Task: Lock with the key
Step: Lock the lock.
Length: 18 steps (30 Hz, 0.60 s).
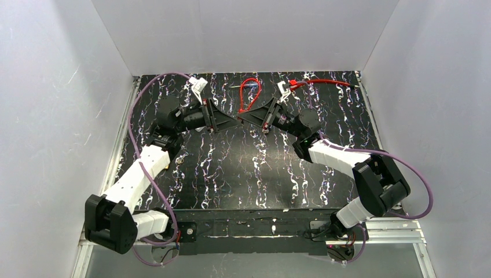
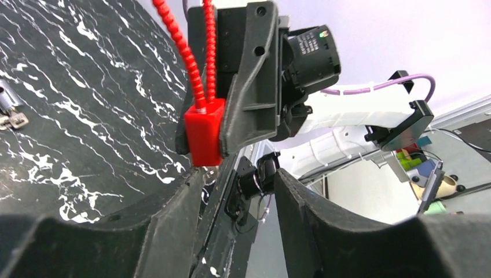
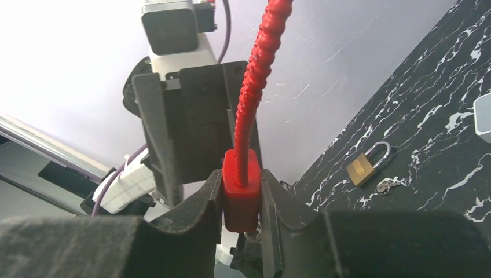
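Grippers nose to nose above the far middle of the table (image 1: 243, 174), with the red cable lock (image 2: 202, 136) up in the air.
Your right gripper (image 3: 242, 194) is clamped on the lock's red block, cable sticking up out of it. Your left gripper (image 2: 237, 194) sits just short of that block, jaws apart, holding nothing. Down on the table a brass padlock (image 3: 365, 165) and key (image 3: 387, 186) lie side by side.
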Available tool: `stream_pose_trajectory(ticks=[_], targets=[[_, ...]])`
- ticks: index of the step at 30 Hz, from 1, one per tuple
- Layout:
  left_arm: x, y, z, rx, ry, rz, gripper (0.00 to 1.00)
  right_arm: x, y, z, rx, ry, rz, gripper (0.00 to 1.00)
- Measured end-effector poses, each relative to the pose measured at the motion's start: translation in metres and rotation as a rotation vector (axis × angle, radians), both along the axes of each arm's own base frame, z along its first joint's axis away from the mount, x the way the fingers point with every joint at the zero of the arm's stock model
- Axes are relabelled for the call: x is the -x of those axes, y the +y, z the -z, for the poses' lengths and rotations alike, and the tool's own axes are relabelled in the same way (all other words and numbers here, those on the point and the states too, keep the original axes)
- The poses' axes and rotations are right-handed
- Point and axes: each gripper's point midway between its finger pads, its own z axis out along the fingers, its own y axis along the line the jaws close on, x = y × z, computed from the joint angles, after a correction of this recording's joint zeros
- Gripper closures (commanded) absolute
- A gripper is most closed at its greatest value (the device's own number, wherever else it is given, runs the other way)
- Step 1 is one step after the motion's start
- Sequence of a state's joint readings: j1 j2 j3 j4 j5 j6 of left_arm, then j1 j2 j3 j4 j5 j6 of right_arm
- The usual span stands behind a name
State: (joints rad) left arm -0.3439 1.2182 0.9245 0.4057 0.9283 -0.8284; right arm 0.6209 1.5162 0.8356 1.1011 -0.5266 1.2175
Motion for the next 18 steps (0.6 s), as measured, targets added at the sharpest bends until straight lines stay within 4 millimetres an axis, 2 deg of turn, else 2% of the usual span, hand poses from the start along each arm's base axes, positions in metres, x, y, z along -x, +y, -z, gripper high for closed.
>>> stream_pose_trajectory(ticks=[5,12,16,18], targets=[[-0.002,0.007,-0.010,0.002,-0.057,-0.040,0.56,-0.003,-0.001,0.003,0.008,0.012,0.010,0.99],[-0.011,0.009,0.000,-0.027,-0.042,-0.089,0.67,-0.006,-0.001,0.008,0.024,0.039,0.017,0.99],[-0.013,0.009,0.004,-0.033,-0.030,-0.092,0.68,-0.007,-0.001,0.009,0.023,0.043,0.023,0.99],[-0.014,0.009,0.006,-0.036,-0.022,-0.091,0.65,-0.007,-0.001,0.007,0.019,0.041,0.023,0.99]])
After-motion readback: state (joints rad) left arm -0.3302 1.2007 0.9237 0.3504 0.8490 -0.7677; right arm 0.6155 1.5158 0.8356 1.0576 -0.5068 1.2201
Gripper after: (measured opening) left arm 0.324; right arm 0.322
